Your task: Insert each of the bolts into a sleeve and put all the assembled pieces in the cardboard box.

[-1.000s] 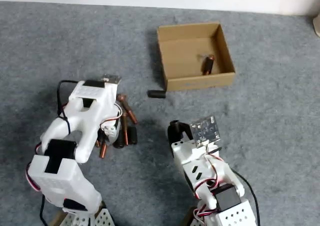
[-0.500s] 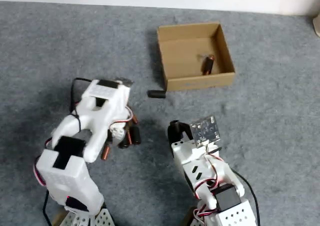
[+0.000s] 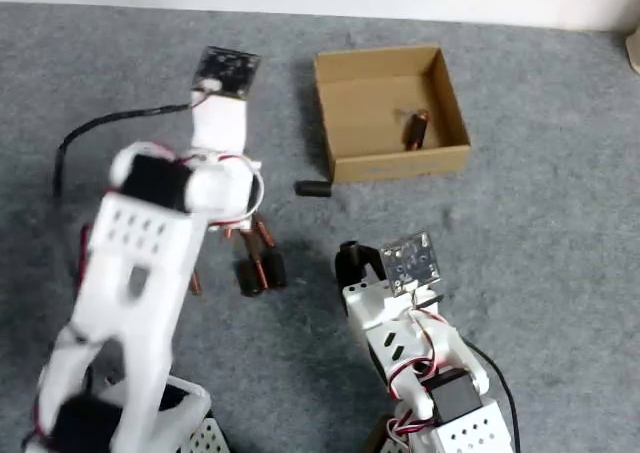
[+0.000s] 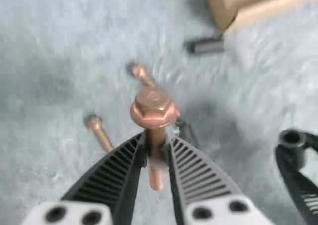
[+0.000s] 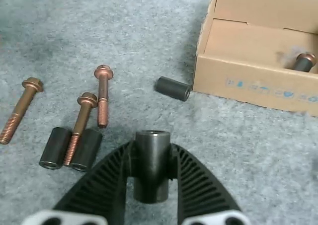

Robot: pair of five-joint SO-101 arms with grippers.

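One assembled piece [image 3: 416,130] lies inside the box [image 3: 400,163], which sits near the far edge of the grey desk [image 3: 550,223]; by that count the task looks barely begun, with four pairs left to join and box.

The left pincer [image 4: 156,141] is clenched on a bolt [image 4: 154,108]; its fingers grip the shank, and the hexagonal head sticks out past the tips, lifted above the desk. The right pincer [image 5: 152,148] is clenched on a sleeve [image 5: 151,165], held upright between the fingers near the middle of the desk, with its open bore facing up. The two held parts are well apart, so this second pair is not yet joined.

Three bolts [image 5: 103,96] and two sleeves [image 5: 52,148] lie loose left of the desk's middle, one bolt resting between the two sleeves; a further lone sleeve [image 5: 173,88] lies on its side just beside the box's near left corner.
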